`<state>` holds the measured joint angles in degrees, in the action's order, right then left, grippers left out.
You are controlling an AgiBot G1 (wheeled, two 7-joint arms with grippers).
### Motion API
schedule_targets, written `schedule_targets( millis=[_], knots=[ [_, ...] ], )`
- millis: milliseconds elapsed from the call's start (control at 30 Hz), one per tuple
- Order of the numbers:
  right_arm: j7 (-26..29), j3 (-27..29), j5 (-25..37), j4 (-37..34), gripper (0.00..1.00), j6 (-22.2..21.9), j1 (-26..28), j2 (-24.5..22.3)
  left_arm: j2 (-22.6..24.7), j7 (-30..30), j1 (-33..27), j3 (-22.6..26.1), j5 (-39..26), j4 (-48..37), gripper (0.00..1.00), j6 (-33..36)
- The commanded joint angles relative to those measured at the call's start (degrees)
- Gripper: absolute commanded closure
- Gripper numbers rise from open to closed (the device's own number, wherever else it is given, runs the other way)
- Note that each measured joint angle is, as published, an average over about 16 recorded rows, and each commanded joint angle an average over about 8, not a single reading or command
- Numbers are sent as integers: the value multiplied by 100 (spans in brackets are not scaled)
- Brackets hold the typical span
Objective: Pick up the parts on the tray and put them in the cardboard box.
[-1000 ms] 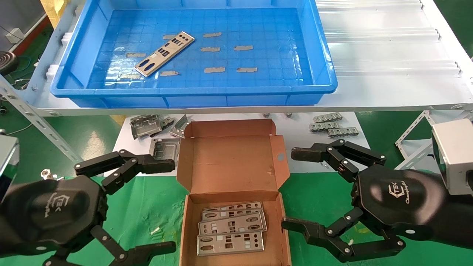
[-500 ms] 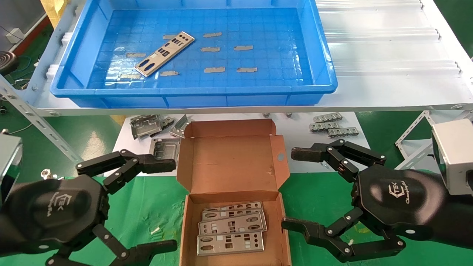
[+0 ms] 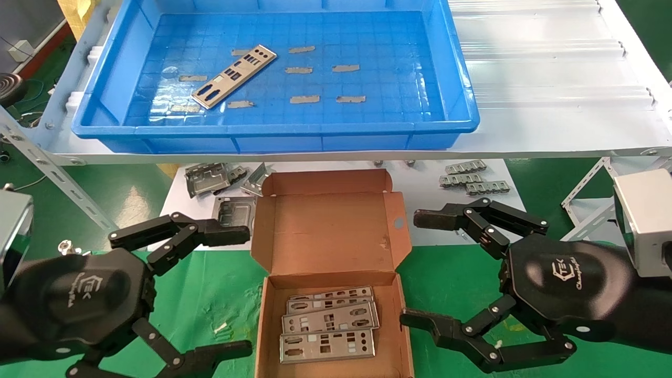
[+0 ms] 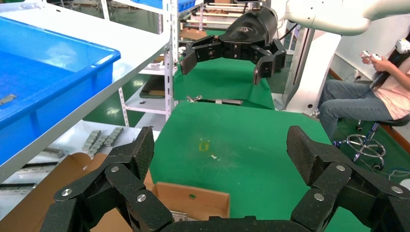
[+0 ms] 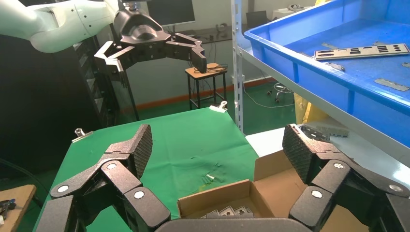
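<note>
One thin silver part (image 3: 234,76) lies slanted on the floor of the blue tray (image 3: 273,130) on the upper shelf, also seen in the right wrist view (image 5: 360,50). Below the shelf the cardboard box (image 3: 331,226) stands with its lid up, and several parts (image 3: 328,331) are stacked inside. My left gripper (image 3: 242,291) hangs open to the left of the box, holding nothing. My right gripper (image 3: 413,268) hangs open to the right of it, also holding nothing. Both sit low over the green cloth, well below the tray. Each wrist view looks across the box (image 4: 193,200) (image 5: 217,200) between wide-open fingers.
Small grey tape strips (image 3: 304,98) are stuck to the tray floor. Bent grey brackets (image 3: 210,178) and ribbed metal pieces (image 3: 472,178) lie on a white board behind the box. The shelf's metal frame (image 3: 52,173) slants at left. A seated person (image 4: 367,96) is beyond the table.
My left gripper has hardly moved. The right gripper, the box and the part in the tray have not moved.
</note>
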<state>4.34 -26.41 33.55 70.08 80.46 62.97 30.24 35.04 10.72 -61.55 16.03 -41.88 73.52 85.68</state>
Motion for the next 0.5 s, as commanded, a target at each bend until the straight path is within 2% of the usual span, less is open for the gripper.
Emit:
schedule_targets(
  millis=[33, 500],
  knots=[
    [0, 0, 0, 0, 0, 0, 0, 0, 1, -1, -1, 1, -1, -1, 0, 0],
    [0, 0, 0, 0, 0, 0, 0, 0, 5, -2, -3, 4, -3, -6, 0, 0]
  ],
)
